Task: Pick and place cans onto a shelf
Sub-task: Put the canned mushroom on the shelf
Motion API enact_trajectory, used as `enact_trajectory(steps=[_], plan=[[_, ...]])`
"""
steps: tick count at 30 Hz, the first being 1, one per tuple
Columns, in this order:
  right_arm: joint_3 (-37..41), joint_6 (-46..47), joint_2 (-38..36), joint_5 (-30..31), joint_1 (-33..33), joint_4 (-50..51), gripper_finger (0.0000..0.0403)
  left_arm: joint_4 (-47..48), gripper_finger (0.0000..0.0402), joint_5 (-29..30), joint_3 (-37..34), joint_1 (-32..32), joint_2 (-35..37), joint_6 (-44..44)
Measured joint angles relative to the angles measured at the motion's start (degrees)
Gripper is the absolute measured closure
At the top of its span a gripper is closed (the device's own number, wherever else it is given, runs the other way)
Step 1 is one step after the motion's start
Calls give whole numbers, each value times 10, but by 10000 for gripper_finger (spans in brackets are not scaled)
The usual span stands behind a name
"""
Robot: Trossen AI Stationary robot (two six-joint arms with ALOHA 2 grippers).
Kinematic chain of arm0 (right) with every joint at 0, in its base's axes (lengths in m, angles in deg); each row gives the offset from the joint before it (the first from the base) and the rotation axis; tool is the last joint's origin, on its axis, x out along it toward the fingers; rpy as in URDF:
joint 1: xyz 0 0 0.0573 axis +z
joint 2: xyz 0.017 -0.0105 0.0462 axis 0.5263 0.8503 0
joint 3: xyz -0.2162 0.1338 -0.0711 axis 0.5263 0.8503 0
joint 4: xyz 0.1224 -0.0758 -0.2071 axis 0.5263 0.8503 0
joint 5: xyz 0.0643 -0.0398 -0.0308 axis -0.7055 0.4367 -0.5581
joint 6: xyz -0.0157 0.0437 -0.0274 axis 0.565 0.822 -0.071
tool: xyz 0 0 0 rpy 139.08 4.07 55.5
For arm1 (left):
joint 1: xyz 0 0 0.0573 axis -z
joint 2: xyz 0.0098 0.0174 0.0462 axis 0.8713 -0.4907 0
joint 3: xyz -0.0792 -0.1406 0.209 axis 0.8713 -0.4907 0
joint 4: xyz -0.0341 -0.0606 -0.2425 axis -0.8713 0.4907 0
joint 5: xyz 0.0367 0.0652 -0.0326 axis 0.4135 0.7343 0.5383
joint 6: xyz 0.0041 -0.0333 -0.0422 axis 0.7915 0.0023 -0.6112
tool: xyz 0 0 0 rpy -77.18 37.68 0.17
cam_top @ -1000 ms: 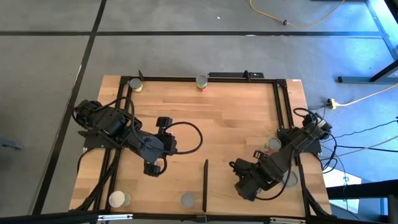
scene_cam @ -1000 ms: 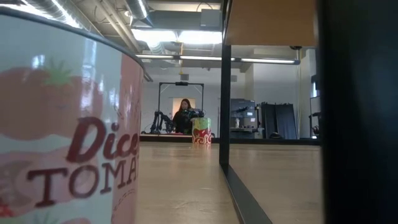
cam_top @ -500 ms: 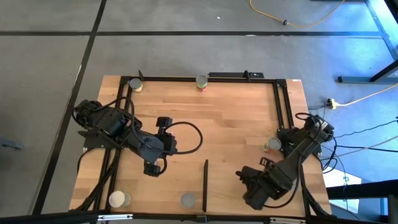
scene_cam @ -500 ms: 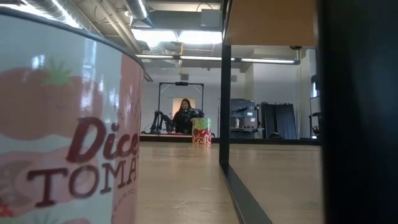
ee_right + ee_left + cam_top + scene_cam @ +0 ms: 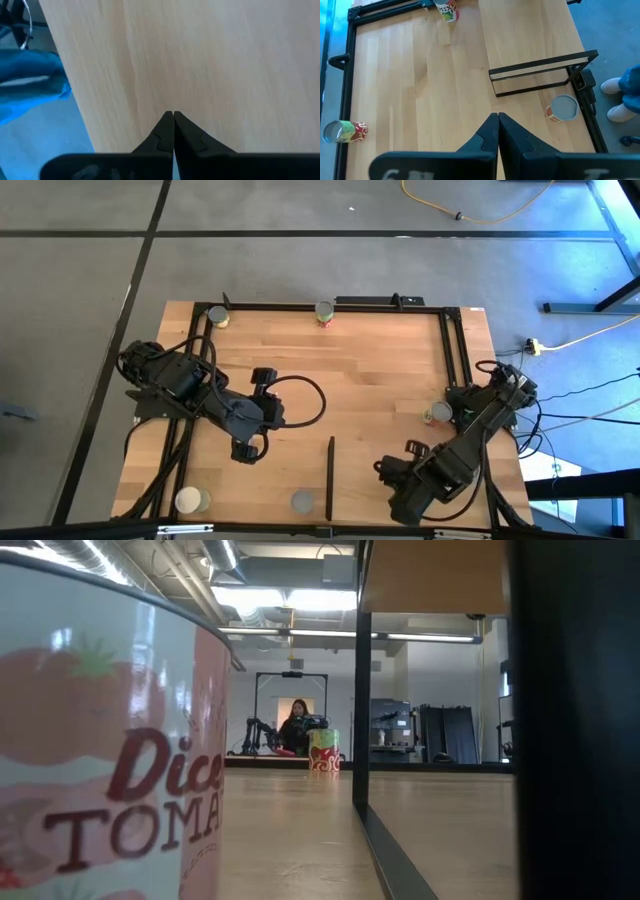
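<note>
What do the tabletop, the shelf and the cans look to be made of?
Tabletop: light wood planks, matte, visible grain and seams, in a black, probably metal, frame.
Shelf: pale wood panel, smooth; its thin black edging looks like metal.
Cans, e.g.: grey metal top, printed paper-like label on the side, as on the tomato can.

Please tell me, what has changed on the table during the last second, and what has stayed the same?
Only the right arm moved: its right gripper, shut and holding nothing, swung toward the table's near edge, over the shelf, covering a can by the right edge. The left gripper stayed shut and still mid-table. The other cans, like the one at the far edge, did not move.
</note>
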Motion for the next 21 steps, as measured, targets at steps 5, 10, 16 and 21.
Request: enact_trajectory(steps=[5,10,16,21], plan=[[27,-1,0,-38,8,-30,400,0,402,0,0,0,0,0],[34,15,0,-48,19,-31,400,-5,402,0,0,0,0,0],[34,46,0,-54,39,-24,400,-6,402,0,0,0,0,0],[34,77,0,-54,56,-13,400,-11,402,0,0,0,0,0]])
